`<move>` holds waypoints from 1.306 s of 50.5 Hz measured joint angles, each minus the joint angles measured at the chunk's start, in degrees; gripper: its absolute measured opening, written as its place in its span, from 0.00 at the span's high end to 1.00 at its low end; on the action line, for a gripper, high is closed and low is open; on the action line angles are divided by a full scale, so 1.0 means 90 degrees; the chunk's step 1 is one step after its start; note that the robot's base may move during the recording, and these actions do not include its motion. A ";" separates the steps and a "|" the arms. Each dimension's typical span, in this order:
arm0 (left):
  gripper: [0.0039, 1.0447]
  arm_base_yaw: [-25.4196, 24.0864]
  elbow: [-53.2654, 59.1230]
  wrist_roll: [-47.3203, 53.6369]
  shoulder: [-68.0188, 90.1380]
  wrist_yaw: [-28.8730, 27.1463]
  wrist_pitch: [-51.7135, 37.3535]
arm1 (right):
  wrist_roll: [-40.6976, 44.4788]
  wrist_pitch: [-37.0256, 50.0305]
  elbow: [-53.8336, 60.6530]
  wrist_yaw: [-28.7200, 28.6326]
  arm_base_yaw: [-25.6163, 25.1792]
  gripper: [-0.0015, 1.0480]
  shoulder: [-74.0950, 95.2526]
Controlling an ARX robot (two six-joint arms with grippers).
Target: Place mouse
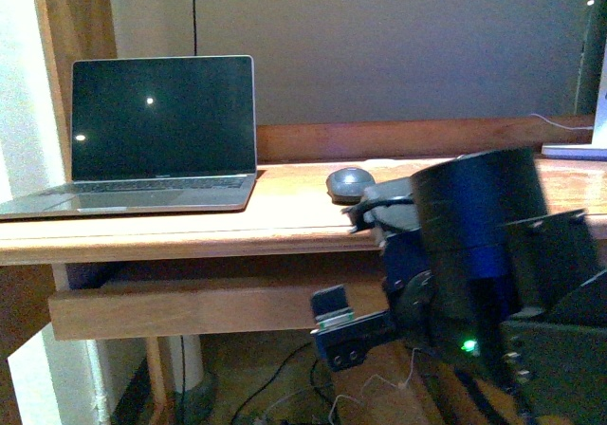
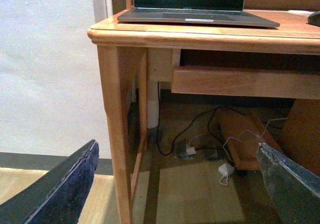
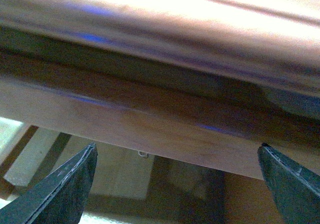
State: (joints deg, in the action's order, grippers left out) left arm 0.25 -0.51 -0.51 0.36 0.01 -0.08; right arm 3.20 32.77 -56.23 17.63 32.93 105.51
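- Nearest us, the right arm (image 1: pixel 493 273) fills the lower right of the front view, below the desk edge.
- Our right claw (image 3: pixel 175 184) stands wide and holds nothing; its fingers (image 3: pixel 65 189) frame the underside of the desk's front edge.
- Our left claw (image 2: pixel 175 184) is also spread wide and bare, low by the desk leg (image 2: pixel 117 134), with cables (image 2: pixel 200 144) on the floor beyond.
- On the desk (image 1: pixel 190 230), the mouse (image 1: pixel 351 183) lies alone, right of the laptop (image 1: pixel 156 136).
- The laptop is open, its screen dark.

The robot's right arm (image 1: pixel 493 254) is glossy black, cylindrical, with a small green light.
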 joint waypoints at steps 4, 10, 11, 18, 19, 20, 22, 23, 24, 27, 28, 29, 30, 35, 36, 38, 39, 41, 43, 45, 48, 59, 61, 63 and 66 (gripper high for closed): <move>0.07 0.0000 0.0000 0.0000 0.0000 -0.0002 0.0000 | -0.0525 -0.0270 0.0454 -0.0007 -0.0219 0.07 -0.0826; 0.07 0.0000 0.0000 0.0000 0.0000 0.0000 0.0000 | -0.1336 -0.0537 0.1401 -0.0272 -0.0656 0.07 -0.2429; 0.07 0.0000 0.0000 0.0000 0.0000 0.0000 0.0000 | -0.1479 -0.0580 0.1642 -0.0376 -0.0765 0.07 -0.2788; 0.07 0.0000 0.0000 0.0000 0.0000 0.0000 0.0000 | -0.1965 -0.0988 0.2628 -0.0916 -0.1307 0.07 -0.4282; 0.07 0.0000 0.0000 -0.0002 0.0000 -0.0002 0.0000 | -0.2023 -0.1061 0.2769 -0.0996 -0.1399 0.07 -0.4512; 0.07 0.0000 0.0000 0.0000 0.0000 -0.0002 0.0000 | -0.2050 -0.1098 0.2832 -0.1030 -0.1443 0.07 -0.4624; 0.07 0.0000 0.0000 0.0000 0.0000 0.0000 0.0000 | -0.2118 -0.1226 0.3079 -0.1144 -0.1627 0.07 -0.5061; 0.07 0.0000 0.0000 0.0000 0.0000 0.0000 0.0000 | -0.2130 -0.1246 0.3140 -0.1154 -0.1673 0.07 -0.5168; 0.07 0.0000 0.0000 0.0000 0.0000 0.0000 0.0000 | -0.2171 -0.1285 0.3259 -0.1209 -0.1766 0.07 -0.5384; 0.07 0.0000 0.0000 0.0000 0.0000 -0.0002 0.0000 | -0.2278 -0.1443 0.3526 -0.1302 -0.1989 0.07 -0.5914; 0.07 0.0000 0.0000 0.0000 0.0000 0.0000 0.0000 | -0.2297 -0.1518 0.3626 -0.1345 -0.2076 0.07 -0.6120; 0.07 0.0000 0.0000 -0.0002 0.0000 0.0000 0.0000 | -0.2312 -0.1554 0.3674 -0.1367 -0.2113 0.07 -0.6220; 0.07 0.0000 0.0000 0.0000 0.0000 0.0000 0.0000 | -0.2353 -0.1644 0.3774 -0.1404 -0.2193 0.07 -0.6431; 0.07 0.0000 0.0000 0.0000 0.0000 0.0000 0.0000 | -0.2472 -0.2091 0.4153 -0.1494 -0.2480 0.07 -0.7320; 0.07 0.0000 0.0000 0.0000 0.0000 -0.0002 0.0000 | -0.2492 -0.2149 0.4192 -0.1494 -0.2509 0.07 -0.7422; 0.07 0.0000 0.0000 0.0000 0.0000 0.0000 0.0000 | -0.2569 -0.2409 0.4335 -0.1496 -0.2589 0.07 -0.7827; 0.07 0.0000 0.0000 0.0000 0.0000 -0.0002 0.0000 | -0.2584 -0.2482 0.4369 -0.1494 -0.2603 0.07 -0.7929; 0.07 0.0000 0.0000 0.0000 0.0000 -0.0002 0.0000 | -0.2611 -0.2790 0.4500 -0.1467 -0.2613 0.07 -0.8342; 0.07 0.0000 0.0000 0.0000 0.0000 -0.0002 0.0000 | -0.2608 -0.3011 0.4602 -0.1435 -0.2584 0.07 -0.8658; 0.07 0.0000 0.0000 0.0000 0.0000 0.0000 0.0000 | -0.2594 -0.3279 0.4750 -0.1418 -0.2511 0.07 -0.9080; 0.07 0.0000 0.0000 0.0000 0.0000 -0.0002 0.0000 | -0.2591 -0.3774 0.4932 -0.1508 -0.2436 0.07 -0.9819; 0.07 0.0000 0.0000 0.0000 0.0000 0.0002 0.0000 | -0.2016 -0.3932 0.5501 -0.1603 -0.2688 0.15 -1.0967; 0.07 0.0000 0.0000 0.0000 0.0000 -0.0007 0.0000 | -0.1528 -0.3742 0.5666 -0.1309 -0.2703 0.21 -1.1120; 0.07 0.0000 0.0000 0.0000 0.0000 -0.0007 0.0000 | -0.1243 -0.3728 0.5741 -0.1518 -0.2919 0.26 -1.1225; 0.07 0.0000 0.0000 0.0000 0.0000 0.0005 0.0000 | -0.0923 -0.3716 0.5850 -0.1841 -0.3332 0.34 -1.1329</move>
State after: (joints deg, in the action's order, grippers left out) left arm 0.25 -0.51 -0.51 0.36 0.05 -0.08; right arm -5.10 -0.67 -3.57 1.06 2.94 3.55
